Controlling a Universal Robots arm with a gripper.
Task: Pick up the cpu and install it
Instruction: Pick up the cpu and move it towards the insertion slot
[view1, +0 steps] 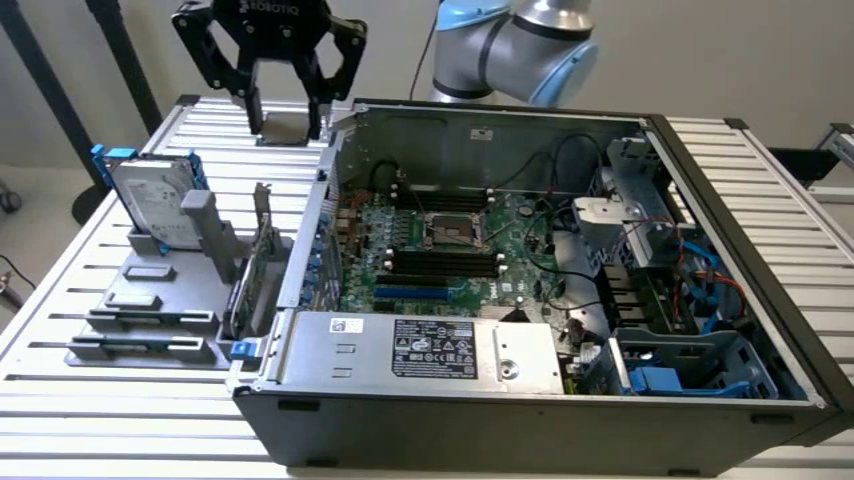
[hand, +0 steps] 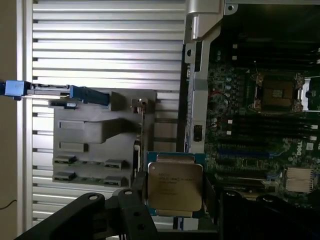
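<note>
Slatted table: one open computer case, one gripper clasping one cpu.

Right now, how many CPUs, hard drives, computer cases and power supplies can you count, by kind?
cpu: 1
hard drive: 1
computer case: 1
power supply: 1
Total: 4

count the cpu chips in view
1. The cpu is gripped between the fingers, above the slatted table beside the open computer case. The motherboard socket looks empty; another chip could be hidden elsewhere in the case.
</note>
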